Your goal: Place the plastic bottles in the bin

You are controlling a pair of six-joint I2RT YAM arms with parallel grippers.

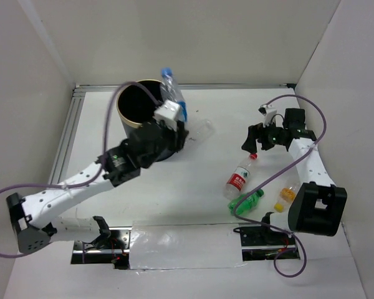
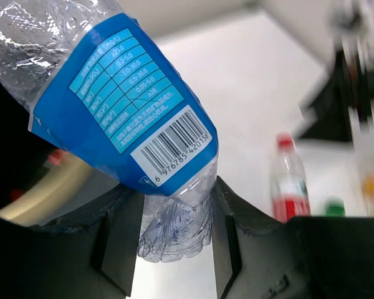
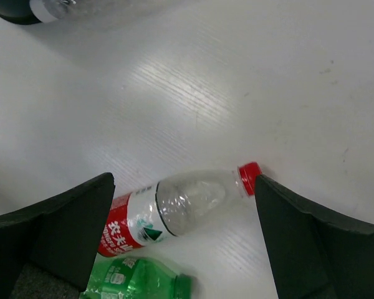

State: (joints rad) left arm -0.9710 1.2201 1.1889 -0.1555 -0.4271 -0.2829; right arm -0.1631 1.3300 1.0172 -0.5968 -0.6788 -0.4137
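left jaws: gripping blue-labelled bottle (image 1: pixel 172 87) by base, cap up, at right rim of bin (image 1: pixel 119 107), not yet inside. right of bin, well apart: right jaws wide open above red-capped bottle (image 3: pixel 174 208) lying on counter (image 1: pixel 193 205). bottle long axis runs jaw to jaw, so wrist turn probably needed. right arm nearer.

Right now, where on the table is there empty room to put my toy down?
The middle of the table, in front of the clear empty bottle, is bare. It's crowded by the green bottle and orange bottle.
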